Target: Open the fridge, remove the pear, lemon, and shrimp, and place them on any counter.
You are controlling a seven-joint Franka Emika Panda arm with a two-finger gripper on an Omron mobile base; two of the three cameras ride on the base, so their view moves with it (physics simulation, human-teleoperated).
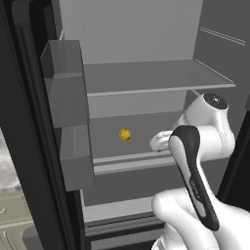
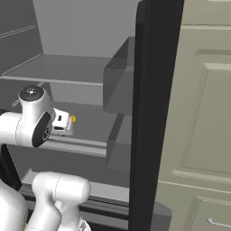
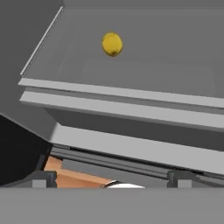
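Fridge (image 1: 146,29) doors stand open in the left base view, baring a grey interior with two shelves and door bins on the left door. On the lower shelf (image 1: 132,128) sits the lemon (image 1: 125,135), alone and well back from the front lip. The white arm rises at lower right, and its wrist hides the gripper, so the fingers cannot be made out here.

From the right base view, the black edge of the right door (image 2: 153,113) cuts the picture in half; the lemon (image 2: 73,119) is a sliver of yellow peeking past the white hand.

Looking along the hand, the lemon (image 3: 112,44) lies far back on the shelf (image 3: 144,70). The gripper (image 3: 113,178) is spread wide, its fingertips (image 3: 43,177) low at the edge, holding nothing.
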